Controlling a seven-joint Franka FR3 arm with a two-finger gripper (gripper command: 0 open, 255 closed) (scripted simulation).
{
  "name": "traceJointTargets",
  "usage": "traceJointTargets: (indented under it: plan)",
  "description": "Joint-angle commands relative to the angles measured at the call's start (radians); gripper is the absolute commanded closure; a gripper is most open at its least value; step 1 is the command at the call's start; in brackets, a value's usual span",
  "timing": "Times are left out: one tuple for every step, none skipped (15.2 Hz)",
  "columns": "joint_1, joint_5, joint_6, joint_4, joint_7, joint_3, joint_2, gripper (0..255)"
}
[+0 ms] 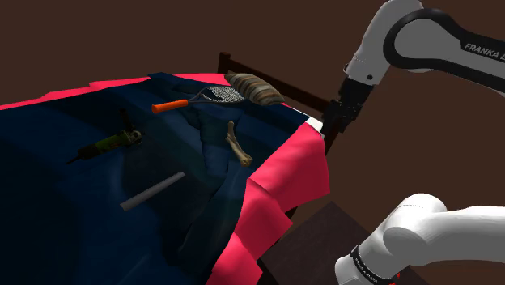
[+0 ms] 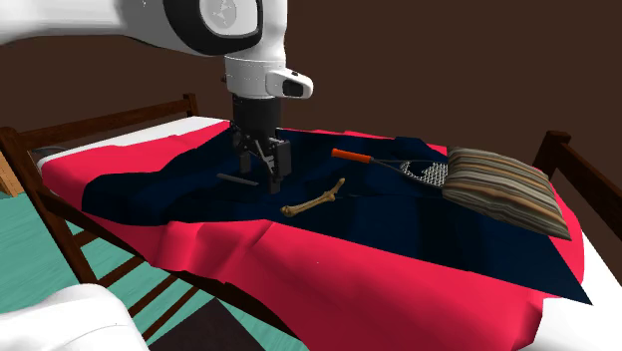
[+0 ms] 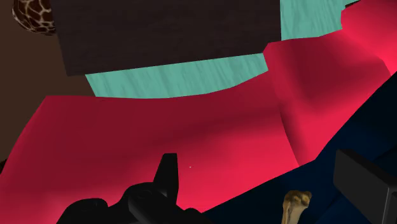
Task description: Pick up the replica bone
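My gripper [image 2: 267,168] hung over the bed with the jaws apart, clamped on nothing. The bone [image 2: 313,199] lay flat on the navy blanket [image 2: 140,189], slanted, close to where the blanket met the red sheet [image 2: 299,269].

Second exterior view: the bone sat just right of and below my fingertips, no contact.

Wrist view: one knobbed end of the bone showed in the gap between my fingers, nearer one of them and untouched. Red sheet and teal floor [image 3: 191,79] lay beyond.

Shoulder view: I was at the bed's right edge and the bone was to my left, out on the blanket.

Other items on the blanket:
- racket [image 2: 394,163] with an orange handle, beyond the bone
- striped pillow [image 2: 503,184] right by the racket head
- grey rod [image 1: 152,191] and angle grinder [image 1: 109,143], further from me than the bone

A dark wooden bed frame [image 2: 556,150] stood at the corners.
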Motion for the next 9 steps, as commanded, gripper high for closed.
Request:
traceJointTargets:
  plan:
    - [0.0,0.0,0.0,0.0,0.0,0.0,0.0,0]
    - [0.001,0.006,0.04,-0.015,0.01,0.011,0.015,0]
    - [0.001,0.011,0.08,-0.028,0.019,0.022,0.031,0]
    - [0.001,0.016,0.12,-0.039,0.028,0.033,0.048,0]
    - [0.001,0.021,0.161,-0.049,0.038,0.044,0.067,0]
    - [0.001,0.026,0.201,-0.058,0.047,0.055,0.088,0]
    - [0.001,0.029,0.241,-0.064,0.057,0.066,0.11,0]
    - [0.001,0.032,0.28,-0.07,0.066,0.077,0.134,0]
    - [0.001,0.035,0.32,-0.073,0.076,0.088,0.158,0]
